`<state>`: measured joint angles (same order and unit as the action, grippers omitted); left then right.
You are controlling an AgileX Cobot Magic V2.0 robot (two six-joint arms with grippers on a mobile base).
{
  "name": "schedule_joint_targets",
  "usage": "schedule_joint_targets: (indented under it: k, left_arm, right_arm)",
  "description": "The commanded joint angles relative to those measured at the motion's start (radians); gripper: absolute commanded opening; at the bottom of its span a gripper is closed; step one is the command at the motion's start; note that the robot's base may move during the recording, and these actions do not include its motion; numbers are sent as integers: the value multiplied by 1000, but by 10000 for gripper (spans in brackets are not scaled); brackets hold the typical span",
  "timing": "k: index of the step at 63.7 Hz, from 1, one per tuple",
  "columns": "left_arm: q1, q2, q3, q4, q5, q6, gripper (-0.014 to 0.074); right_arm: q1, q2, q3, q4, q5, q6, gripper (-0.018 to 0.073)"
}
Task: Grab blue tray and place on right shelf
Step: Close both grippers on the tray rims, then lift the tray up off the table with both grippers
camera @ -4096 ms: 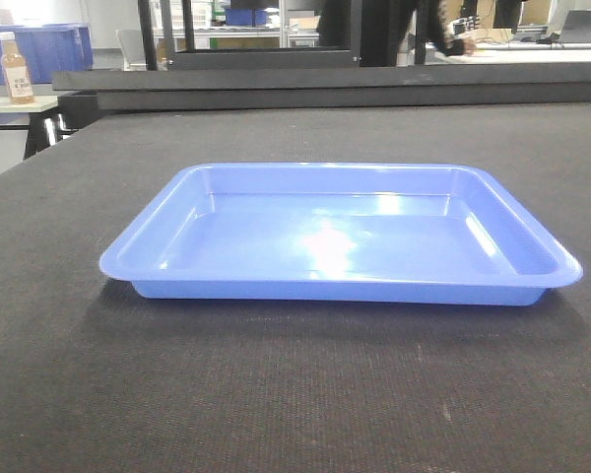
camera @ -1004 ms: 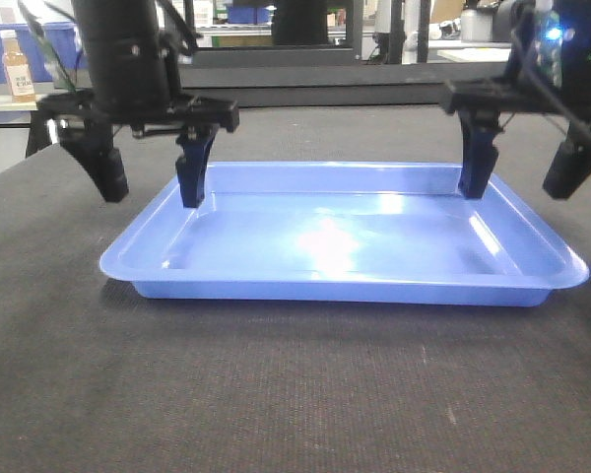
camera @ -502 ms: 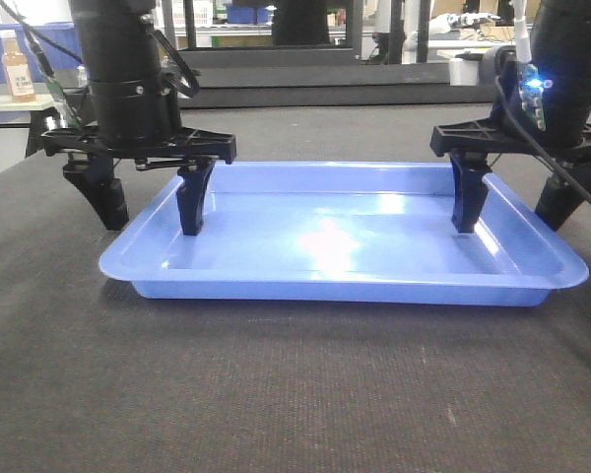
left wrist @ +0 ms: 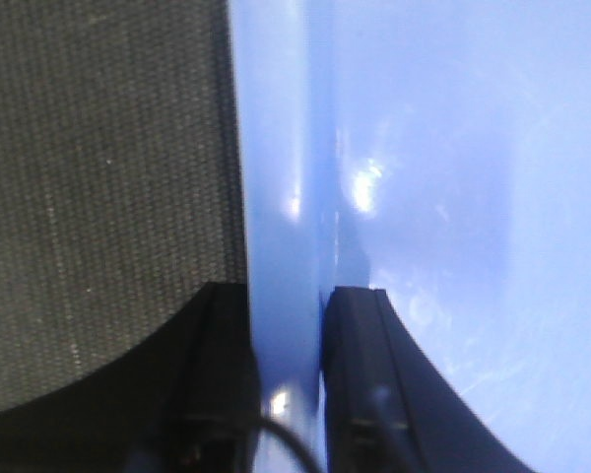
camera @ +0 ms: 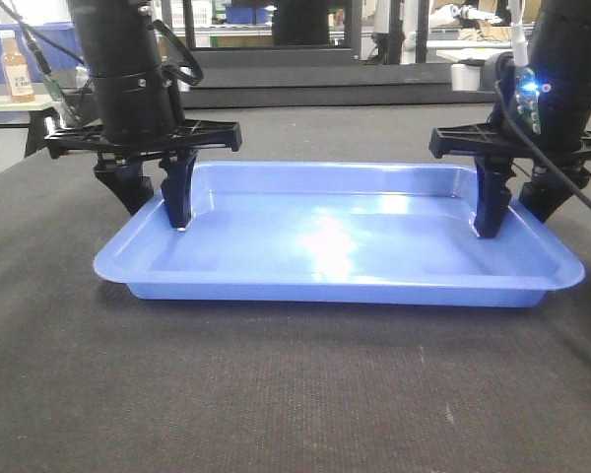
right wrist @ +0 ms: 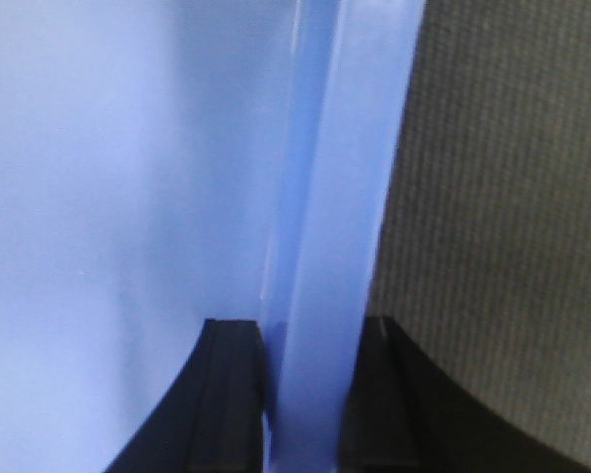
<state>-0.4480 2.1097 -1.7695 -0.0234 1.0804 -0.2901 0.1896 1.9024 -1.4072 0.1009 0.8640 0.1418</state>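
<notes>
The blue tray lies flat on the dark grey mat. My left gripper straddles the tray's left rim, one finger inside and one outside, and is shut on it. The left wrist view shows both fingers pressed on the rim, with the left gripper at the bottom. My right gripper straddles the right rim the same way. In the right wrist view the right gripper pinches the rim. The right shelf is out of view.
A black raised rail runs along the mat's far edge. At the back left are a small bottle on a pale table and dark-blue bins. Benches and equipment stand behind.
Both grippers came down over the tray's ends and closed on the left and right rims. The tray has shifted slightly to the left.
</notes>
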Motion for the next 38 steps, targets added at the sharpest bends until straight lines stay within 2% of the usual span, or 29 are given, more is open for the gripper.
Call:
schedule_joint_targets:
  k: [1, 12, 24, 38]
  left_arm:
    - [-4, -67, -34, 17, 29, 3, -42]
    - [-6, -125, -58, 23, 82, 3, -41]
    - [-6, -252, -64, 103, 157, 3, -41]
    - [-6, -391, -64, 127, 257, 7, -41]
  right_arm:
    - [-1, -95, -25, -22, -1, -15, 58]
    - [-2, -198, -25, -39, 30, -15, 58]
    - [3, -334, -25, -64, 97, -15, 58]
    - [56, -436, -26, -106, 160, 42, 58]
